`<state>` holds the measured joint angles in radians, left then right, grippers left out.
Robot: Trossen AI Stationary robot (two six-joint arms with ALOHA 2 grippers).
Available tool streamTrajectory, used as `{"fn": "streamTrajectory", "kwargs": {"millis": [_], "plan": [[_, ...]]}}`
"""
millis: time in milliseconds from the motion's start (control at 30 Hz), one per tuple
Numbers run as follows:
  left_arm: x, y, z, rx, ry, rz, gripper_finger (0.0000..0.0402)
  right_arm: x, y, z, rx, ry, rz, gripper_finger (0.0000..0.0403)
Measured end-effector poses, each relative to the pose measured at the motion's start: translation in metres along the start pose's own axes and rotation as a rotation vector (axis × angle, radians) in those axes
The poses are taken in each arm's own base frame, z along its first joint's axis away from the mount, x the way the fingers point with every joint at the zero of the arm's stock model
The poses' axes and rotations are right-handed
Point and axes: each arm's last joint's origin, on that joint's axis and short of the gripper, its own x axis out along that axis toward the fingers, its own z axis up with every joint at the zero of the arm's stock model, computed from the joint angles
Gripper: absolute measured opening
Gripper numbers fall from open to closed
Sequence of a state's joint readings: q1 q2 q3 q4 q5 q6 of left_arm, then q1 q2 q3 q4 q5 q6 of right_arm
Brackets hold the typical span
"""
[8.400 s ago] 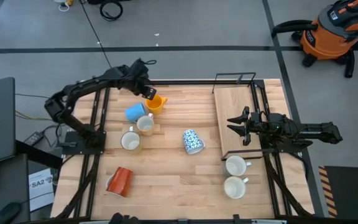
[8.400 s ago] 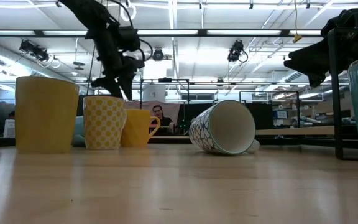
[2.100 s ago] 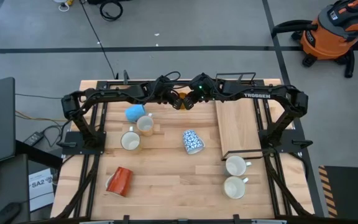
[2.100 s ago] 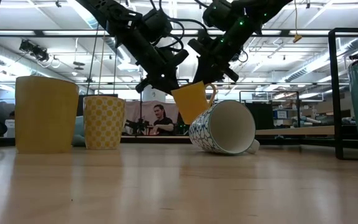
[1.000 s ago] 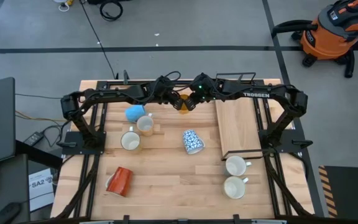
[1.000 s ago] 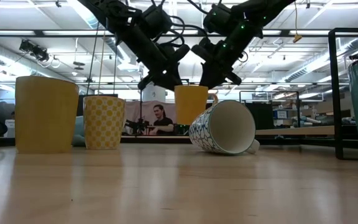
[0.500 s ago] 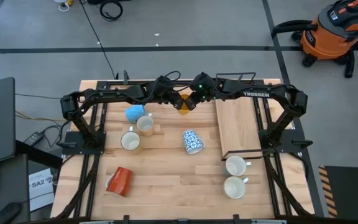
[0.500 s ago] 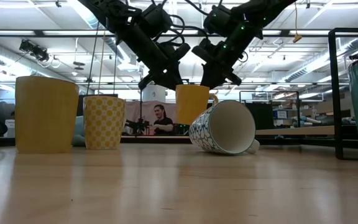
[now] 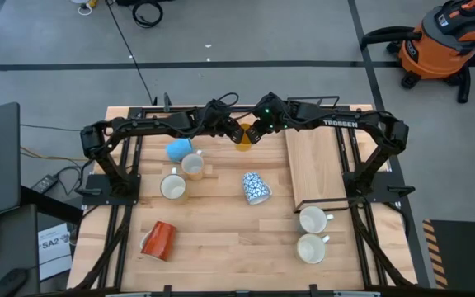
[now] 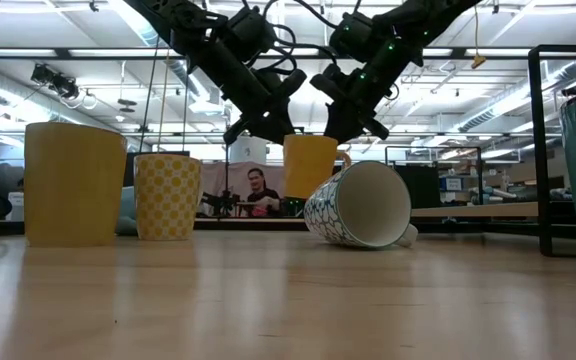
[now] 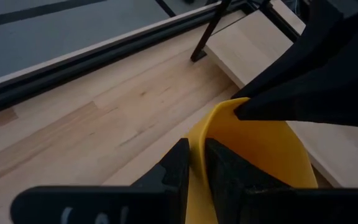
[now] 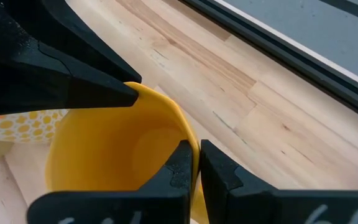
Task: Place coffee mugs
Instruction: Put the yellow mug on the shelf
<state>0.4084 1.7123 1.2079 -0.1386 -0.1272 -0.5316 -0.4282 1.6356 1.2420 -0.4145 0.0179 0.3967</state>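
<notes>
The wooden bench (image 9: 221, 239) fills most of what I can see, with a lighter raised board (image 9: 313, 165) on its right side and mugs scattered over the rest. Both dark arms reach in to meet at the far middle, and between them hangs the orange-yellow mug (image 10: 309, 167), held clear of the wood. The left hand (image 11: 194, 163) is pinched on one side of the rim, a finger inside and a finger outside; the right hand (image 12: 192, 163) is clamped the same way on the opposite wall. This looks to me like a handover in mid-air, both grips on at once. The next move, I'd guess, calls for the left hand to let go cleanly so the right can carry the mug to the board without tipping it. The mug stands upright, mouth up, its long axis vertical, handle poking out toward the right in the low view. Just nearer lies the blue-and-white patterned mug (image 10: 359, 205) on its side, mouth toward the low camera.
</notes>
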Motion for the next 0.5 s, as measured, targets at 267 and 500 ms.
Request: {"fn": "streamTrajectory", "kwargs": {"millis": [267,500], "plan": [[0.0002,-0.0003,0.0005,0.045,-0.007,-0.004,0.0077,-0.0005,0.0000,-0.0004,0.001,0.010,0.012,0.0021],[0.0005,0.0006,0.0004,0.045,-0.009,0.005,0.0144,-0.0010,-0.0006,-0.0003,0.002,0.013,0.013,0.0020]]}}
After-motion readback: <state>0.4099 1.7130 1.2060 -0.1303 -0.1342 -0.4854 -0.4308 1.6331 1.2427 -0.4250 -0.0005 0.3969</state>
